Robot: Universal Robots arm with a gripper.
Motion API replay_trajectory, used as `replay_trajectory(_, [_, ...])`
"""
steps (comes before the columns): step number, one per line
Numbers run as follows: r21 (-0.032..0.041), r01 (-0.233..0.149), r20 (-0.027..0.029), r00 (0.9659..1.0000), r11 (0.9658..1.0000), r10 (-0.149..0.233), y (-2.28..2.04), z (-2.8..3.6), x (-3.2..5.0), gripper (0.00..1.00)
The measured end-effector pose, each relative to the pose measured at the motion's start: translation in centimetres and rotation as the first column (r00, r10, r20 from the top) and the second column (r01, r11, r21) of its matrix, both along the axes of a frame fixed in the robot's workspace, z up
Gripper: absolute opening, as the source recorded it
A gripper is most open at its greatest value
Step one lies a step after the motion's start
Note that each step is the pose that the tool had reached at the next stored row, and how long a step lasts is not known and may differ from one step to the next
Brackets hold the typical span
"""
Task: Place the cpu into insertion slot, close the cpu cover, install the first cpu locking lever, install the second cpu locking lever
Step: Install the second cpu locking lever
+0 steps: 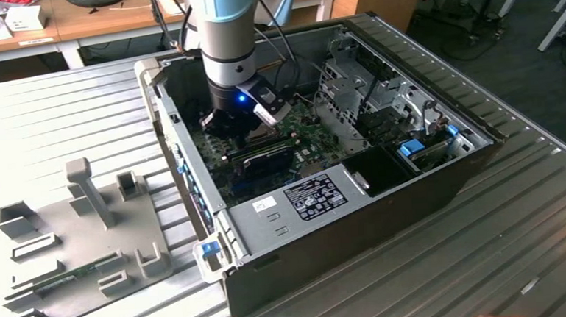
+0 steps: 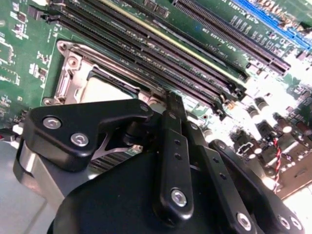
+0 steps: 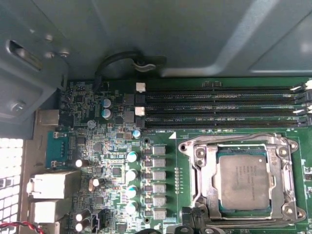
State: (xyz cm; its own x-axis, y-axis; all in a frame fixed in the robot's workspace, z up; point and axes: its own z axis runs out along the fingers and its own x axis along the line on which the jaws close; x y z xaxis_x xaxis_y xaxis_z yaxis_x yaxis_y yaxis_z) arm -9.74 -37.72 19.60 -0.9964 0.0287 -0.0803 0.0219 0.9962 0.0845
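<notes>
The cpu (image 3: 243,178) lies flat in the insertion slot (image 3: 222,209) on the green board, its grey top showing. The silvery cpu cover (image 3: 204,183) lies down around it as a frame. In the second wrist view the cpu (image 2: 105,90) shows pale inside the cover (image 2: 68,80). My gripper (image 2: 173,100) has its black fingers (image 2: 174,146) drawn together, with the tip low at the socket edge nearest the memory slots and nothing visible between them. In the exterior view the gripper (image 1: 244,131) reaches down into the open computer case (image 1: 366,220). Whether the locking levers are latched I cannot make out.
Long black memory slots (image 3: 219,105) run beside the socket. A black cable (image 3: 114,61) loops at the case wall. A metal drive cage (image 1: 357,87) stands at the exterior view's right. A grey fixture plate (image 1: 81,237) lies on the ribbed table (image 1: 54,121).
</notes>
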Motion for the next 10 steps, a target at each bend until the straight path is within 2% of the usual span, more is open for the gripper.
replay_trajectory(10, [0.0060,0.000,0.0004,1.0000,1.0000,0.000,0.00,-0.42,-0.34,0.10])
